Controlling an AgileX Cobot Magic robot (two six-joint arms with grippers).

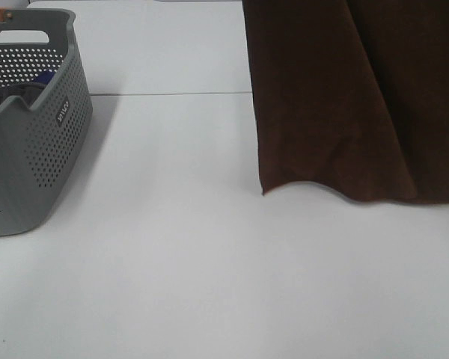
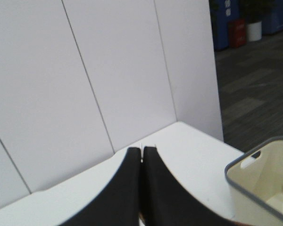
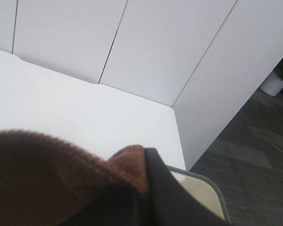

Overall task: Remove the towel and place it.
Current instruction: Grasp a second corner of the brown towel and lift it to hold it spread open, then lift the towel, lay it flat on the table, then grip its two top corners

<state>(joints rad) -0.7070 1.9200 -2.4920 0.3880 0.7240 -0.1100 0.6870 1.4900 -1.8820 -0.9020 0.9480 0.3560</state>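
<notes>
1. The towel (image 1: 322, 97) hangs in the air on the far right of the scene. Its bottom edge is just above the worktop (image 1: 209, 262), or maybe brushing it. I cannot tell which.
2. The right fingers (image 3: 162, 188) pinch a top bit of the towel. The brown cloth bunches up against them.
3. The left fingers (image 2: 127, 188) are pressed together. A bit of brown cloth shows between their tips.
4. The towel looks clear of the grey basket (image 1: 52, 149), which sits well apart on the left. So I think the job now is to set the towel down.
5. To do it well, go down slowly so the bottom edge lands first on bare worktop. Slide both arms sideways while going down, so the cloth lies flat and does not pile up. Hold both pinches tight until most of the cloth rests. Stay away from the basket.
6. Both arms are up high, out of the high view. The right one looks down on a corner of the worktop. The left one faces the white wall, with a pale bin (image 2: 259, 169) close by.
</notes>
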